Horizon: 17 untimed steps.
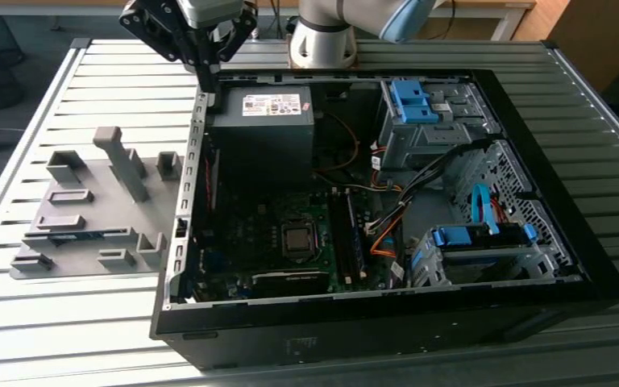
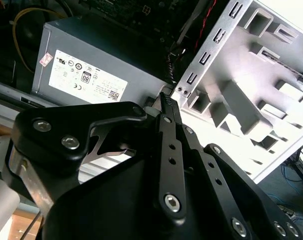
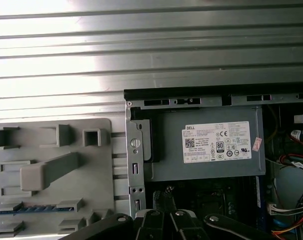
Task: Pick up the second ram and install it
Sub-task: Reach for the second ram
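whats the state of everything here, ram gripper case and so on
gripper: shut, empty, over the computer case edge by the power supply
second ram: lying in the grey holder tray, not picked up
computer case: open, lying on its side
power supply: mounted inside the case

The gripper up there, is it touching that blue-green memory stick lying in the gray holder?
Apart. The exterior view shows the gripper above the computer case edge, while the second ram lies well off in the gray holder.
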### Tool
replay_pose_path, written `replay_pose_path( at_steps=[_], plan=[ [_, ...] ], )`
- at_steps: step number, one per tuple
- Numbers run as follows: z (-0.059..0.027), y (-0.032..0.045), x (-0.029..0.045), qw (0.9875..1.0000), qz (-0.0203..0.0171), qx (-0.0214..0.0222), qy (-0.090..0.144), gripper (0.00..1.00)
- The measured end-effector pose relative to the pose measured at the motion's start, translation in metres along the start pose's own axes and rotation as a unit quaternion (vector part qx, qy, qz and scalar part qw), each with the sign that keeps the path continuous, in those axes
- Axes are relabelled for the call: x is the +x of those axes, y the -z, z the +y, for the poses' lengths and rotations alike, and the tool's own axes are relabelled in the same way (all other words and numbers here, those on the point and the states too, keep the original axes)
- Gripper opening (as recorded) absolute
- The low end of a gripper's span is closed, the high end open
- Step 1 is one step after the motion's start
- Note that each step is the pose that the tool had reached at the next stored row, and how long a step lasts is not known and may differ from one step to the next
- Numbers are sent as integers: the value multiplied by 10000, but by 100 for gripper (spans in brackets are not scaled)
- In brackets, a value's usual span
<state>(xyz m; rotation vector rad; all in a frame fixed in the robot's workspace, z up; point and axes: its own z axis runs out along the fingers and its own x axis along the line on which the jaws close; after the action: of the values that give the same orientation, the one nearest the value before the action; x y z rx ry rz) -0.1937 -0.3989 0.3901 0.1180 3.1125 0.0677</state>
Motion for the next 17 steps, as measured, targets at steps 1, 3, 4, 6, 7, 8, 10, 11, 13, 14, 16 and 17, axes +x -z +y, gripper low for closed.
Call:
replay_pose_path(
  at_steps=[1,3,4,6,7,8,10,11,13,14,16,17],
  plan=[
    [0,0,6,10000,0,0,0,11],
    [-1,-1,17,10000,0,0,0,11],
    [-2,-1,23,10000,0,0,0,11],
    [-3,-2,36,10000,0,0,0,11],
    [-3,-3,42,10000,0,0,0,11],
    [-4,-3,48,10000,0,0,0,11],
    [-5,-4,59,10000,0,0,0,11],
    [-5,-4,65,10000,0,0,0,11],
    [-6,-5,76,10000,0,0,0,11],
    [-6,-5,81,10000,0,0,0,11],
    [-7,-6,93,10000,0,0,0,11],
    [-8,-7,99,10000,0,0,0,11]
  ],
)
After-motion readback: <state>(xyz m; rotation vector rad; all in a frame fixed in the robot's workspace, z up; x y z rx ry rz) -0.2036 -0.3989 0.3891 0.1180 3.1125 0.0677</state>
